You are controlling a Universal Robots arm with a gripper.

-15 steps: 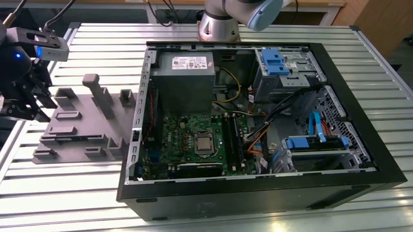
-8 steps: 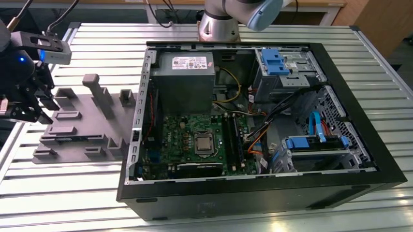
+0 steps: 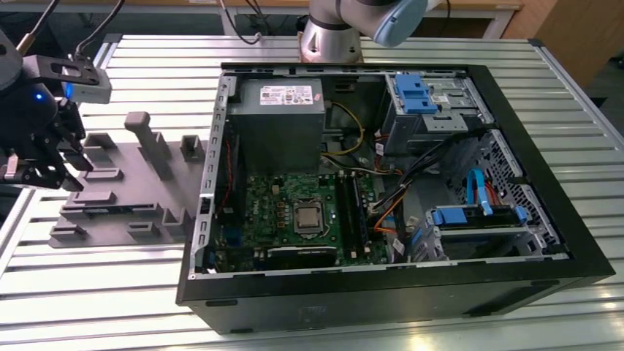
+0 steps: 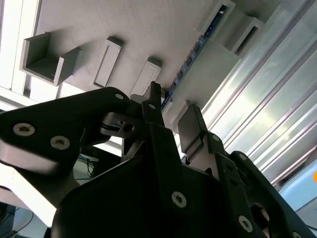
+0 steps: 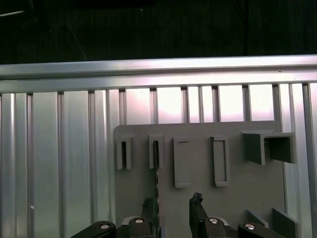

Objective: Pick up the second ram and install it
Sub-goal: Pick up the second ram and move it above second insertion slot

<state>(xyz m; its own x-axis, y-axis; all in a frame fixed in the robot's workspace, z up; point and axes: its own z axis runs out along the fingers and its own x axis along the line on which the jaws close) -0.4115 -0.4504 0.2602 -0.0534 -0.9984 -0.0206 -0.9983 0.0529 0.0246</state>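
Observation:
The second ram [image 5: 156, 166] is a thin dark stick standing on edge in a slot of the grey fixture plate [image 5: 198, 208]. In the second wrist view the ram [image 4: 190, 57] shows as a slim dark strip with a bluish edge running along the plate. My gripper [image 5: 172, 203] hangs just above the plate, open, and the ram's line passes between its fingertips [image 5: 197, 201], close to one of them and apart from the other. In the exterior view the gripper [image 3: 54, 172] is at the far left over the fixture plate [image 3: 146, 212], well away from the computer.
An open black computer case [image 3: 390, 292] lies on the slatted metal table [image 3: 98, 292] at the exterior view's right. Inside it are the green motherboard [image 3: 283, 197] with long black slot rails [image 3: 349, 212], a grey power supply [image 3: 278, 110] and blue drive brackets [image 3: 414, 95]. Grey blocks [image 3: 142, 131] stand up from the fixture plate.

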